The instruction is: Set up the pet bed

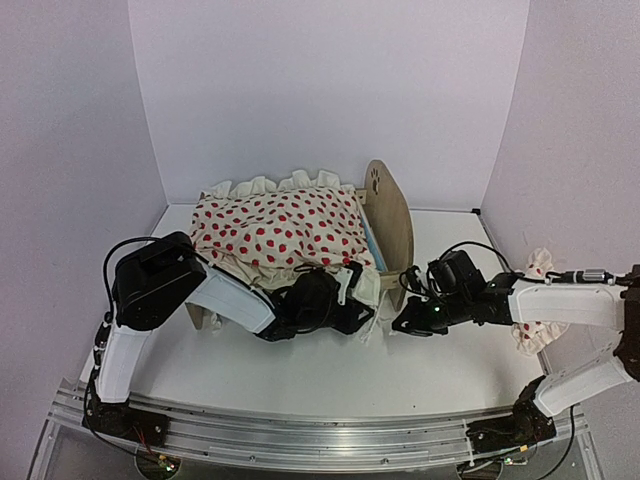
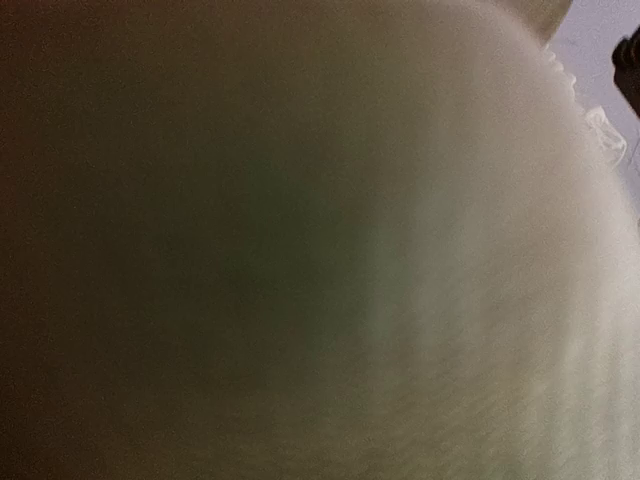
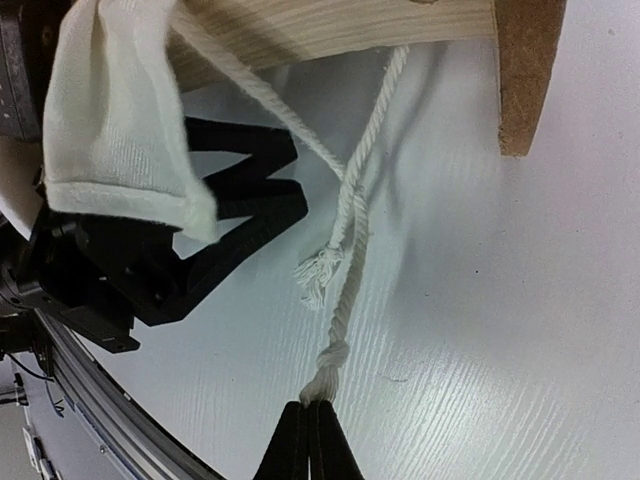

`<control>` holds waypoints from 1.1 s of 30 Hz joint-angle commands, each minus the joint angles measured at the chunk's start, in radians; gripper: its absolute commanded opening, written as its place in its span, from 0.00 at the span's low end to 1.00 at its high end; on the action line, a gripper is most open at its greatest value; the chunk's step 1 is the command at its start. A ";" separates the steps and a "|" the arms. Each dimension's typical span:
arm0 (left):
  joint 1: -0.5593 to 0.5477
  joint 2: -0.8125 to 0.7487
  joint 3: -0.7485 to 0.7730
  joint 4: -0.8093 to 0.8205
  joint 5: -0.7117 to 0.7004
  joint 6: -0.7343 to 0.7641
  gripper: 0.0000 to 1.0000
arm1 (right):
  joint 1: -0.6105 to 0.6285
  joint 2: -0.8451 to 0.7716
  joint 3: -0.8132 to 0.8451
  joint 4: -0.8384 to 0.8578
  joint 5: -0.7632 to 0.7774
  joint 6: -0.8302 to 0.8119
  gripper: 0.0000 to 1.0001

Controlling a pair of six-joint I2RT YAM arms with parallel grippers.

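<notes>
White table [image 1: 400,375], pale lilac walls [image 1: 330,80]. The pet bed [image 1: 392,215] sits mid-table under a red-dotted duvet [image 1: 275,228]. The right gripper [image 3: 308,410] has its jaws pinched on a white cord [image 3: 350,230] at the bed's near right corner. The left gripper [image 1: 355,300] presses against the duvet, its jaws part open.

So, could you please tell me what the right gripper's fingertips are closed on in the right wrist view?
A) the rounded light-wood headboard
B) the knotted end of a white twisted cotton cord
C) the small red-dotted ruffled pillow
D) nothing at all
B: the right gripper has its jaws shut on the knotted end of the white twisted cotton cord, which runs up to the light-wood bed frame.
</notes>
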 commanded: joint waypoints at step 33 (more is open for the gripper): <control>0.021 -0.042 -0.058 0.276 0.070 0.000 0.00 | -0.067 0.261 0.243 0.109 0.049 -0.086 0.00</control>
